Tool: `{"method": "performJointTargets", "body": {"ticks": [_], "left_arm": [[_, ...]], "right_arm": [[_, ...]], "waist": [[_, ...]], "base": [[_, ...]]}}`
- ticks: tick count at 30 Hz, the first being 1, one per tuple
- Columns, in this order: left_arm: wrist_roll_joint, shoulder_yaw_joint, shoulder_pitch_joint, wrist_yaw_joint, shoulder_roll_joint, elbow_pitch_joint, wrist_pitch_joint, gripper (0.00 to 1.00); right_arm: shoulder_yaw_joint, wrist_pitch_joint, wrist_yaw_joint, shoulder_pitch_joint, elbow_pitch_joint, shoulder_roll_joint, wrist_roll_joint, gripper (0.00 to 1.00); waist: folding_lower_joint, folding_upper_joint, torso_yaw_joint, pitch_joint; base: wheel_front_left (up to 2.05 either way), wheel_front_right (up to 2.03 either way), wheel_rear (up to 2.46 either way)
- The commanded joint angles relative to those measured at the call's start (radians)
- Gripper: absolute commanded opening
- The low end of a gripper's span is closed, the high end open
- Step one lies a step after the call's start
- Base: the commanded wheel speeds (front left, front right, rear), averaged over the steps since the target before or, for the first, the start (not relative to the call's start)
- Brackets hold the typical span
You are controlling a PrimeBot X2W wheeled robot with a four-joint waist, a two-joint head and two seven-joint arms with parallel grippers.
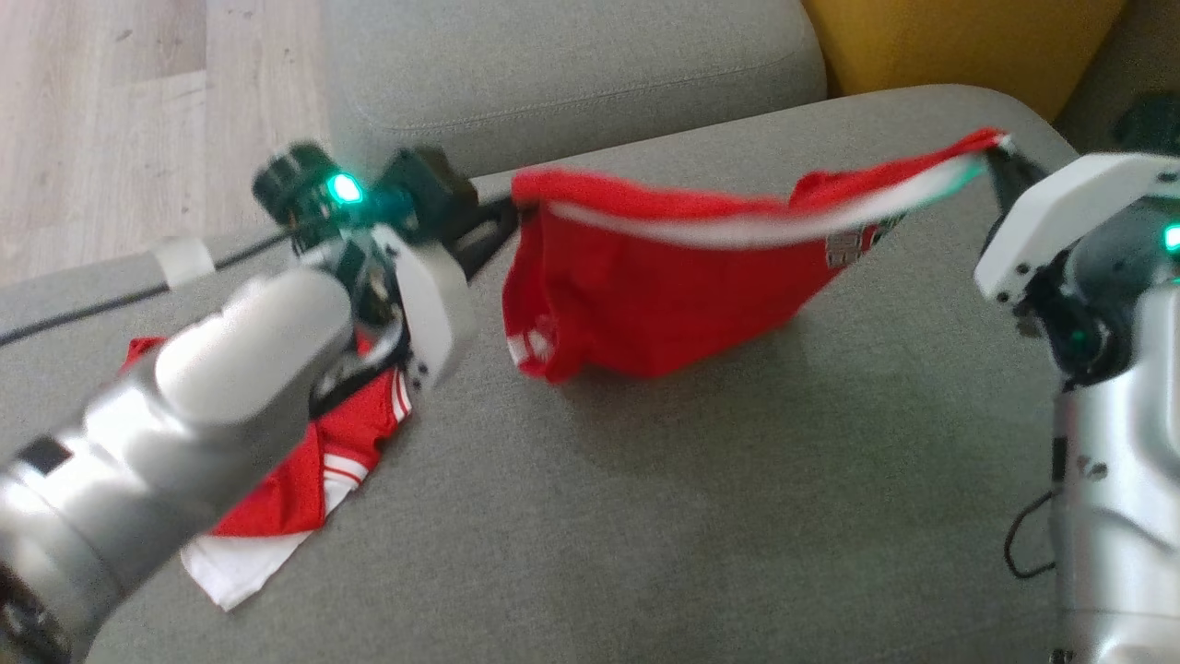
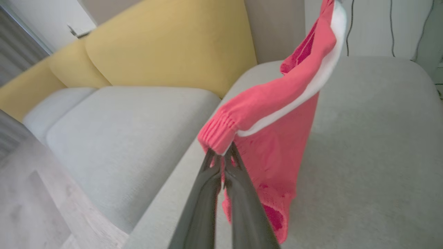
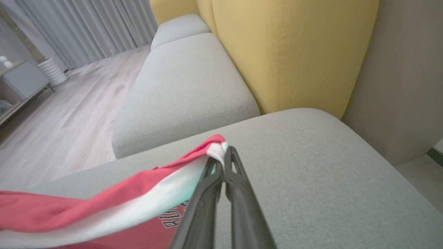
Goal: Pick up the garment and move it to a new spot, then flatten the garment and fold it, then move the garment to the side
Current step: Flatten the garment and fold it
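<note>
Red mesh held at both ends: pinching the garment by its L corner w/ the left tool, clamping fully shut on the ribbed red hem, as seen close-up in the left wrist view. Stretching the long axis L-to-R across the head view, rising slightly toward the R end and sagging in the mid, w/ white trim running along the top edge. Letting the lower part hang onto, or just above, the grey seat cushion; cannot tell which, too blurred. Pinching the R end w/ the right tool, closing tight on a white-and-red corner, w/ dark lettering showing under the white band in the right wrist view. Sharing the load one arm per end, so ranking neither as nearer. Judging the step as carrying to a new spot, pre-flattening. Needing both arms travelling together at approx the same spacing, else slackening the span or tugging a corner free.

Around, L to R: passing wood floor at top L. Trailing a black cable over the cushion's L edge. Leaving the other red cloth lying flat, partly under the L forearm, apart from the garment but near any L-side lay-down spot. Risking overlap there, so prob. favouring the bare mid/R area. Backing onto a yellow cushion at top R, not obstructing.
</note>
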Motion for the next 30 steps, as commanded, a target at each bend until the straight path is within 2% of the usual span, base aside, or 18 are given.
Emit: {"method": "performJointTargets", "body": {"ticks": [1, 4, 8, 14, 17, 20, 21, 25, 28, 30], "left_arm": [[-0.018, 0.034, -0.018, 0.002, 0.041, -0.037, 0.030, 0.00], [-0.029, 0.032, -0.014, 0.002, 0.075, -0.082, 0.060, 0.00], [-0.045, 0.031, -0.072, 0.002, 0.104, -0.077, 0.073, 0.00], [-0.041, 0.035, -0.269, 0.002, 0.105, 0.009, 0.108, 0.00], [-0.032, 0.072, -0.398, 0.003, 0.079, 0.107, 0.069, 0.00], [0.012, 0.112, -0.522, 0.029, 0.029, 0.211, -0.008, 0.00], [0.012, 0.112, -0.522, 0.029, 0.029, 0.211, -0.008, 0.00], [0.055, 0.113, -0.615, 0.028, -0.027, 0.321, -0.076, 0.00], [0.124, 0.088, -0.671, 0.022, -0.038, 0.385, -0.140, 0.00], [0.131, 0.091, -0.689, 0.020, -0.048, 0.424, -0.188, 0.00]], "right_arm": [[0.035, 0.011, 0.007, -0.019, -0.047, -0.001, 0.008, 0.00], [0.028, 0.023, 0.007, -0.024, -0.067, -0.003, 0.019, 0.00], [0.001, 0.051, 0.007, -0.090, -0.059, 0.003, 0.043, 0.00], [-0.033, 0.015, 0.007, -0.351, 0.053, 0.013, 0.036, 0.00], [-0.038, -0.077, 0.007, -0.521, 0.151, 0.014, 0.065, 0.00], [-0.063, -0.220, 0.007, -0.674, 0.259, 0.014, 0.075, 0.00], [-0.063, -0.220, 0.007, -0.674, 0.259, 0.014, 0.075, 0.00], [-0.077, -0.379, 0.007, -0.800, 0.431, 0.014, 0.064, 0.00], [-0.093, -0.499, 0.007, -0.864, 0.540, 0.014, 0.071, 0.00], [-0.121, -0.577, 0.007, -0.901, 0.612, 0.015, 0.085, 0.00]], "waist": [[0.0000, 0.0000, 0.000, 0.004], [0.0000, 0.0000, 0.001, 0.019], [0.0000, 0.0000, -0.002, 0.063], [0.0000, 0.0000, -0.014, 0.167], [0.0000, 0.0000, -0.023, 0.220], [0.0000, 0.0000, -0.026, 0.276], [0.0000, 0.0000, -0.026, 0.276], [0.0000, 0.0000, -0.030, 0.340], [0.0000, 0.0000, -0.031, 0.386], [0.0000, 0.0000, -0.030, 0.419]], "base": [[0.00, 0.00, 0.00], [0.00, 0.00, 0.00], [0.00, 0.00, 0.00], [0.00, 0.00, 0.00], [0.00, 0.00, 0.00], [0.00, 0.00, 0.00], [0.00, 0.00, 0.00], [0.00, 0.00, 0.00], [0.00, 0.00, 0.00], [0.00, 0.00, 0.00]]}}
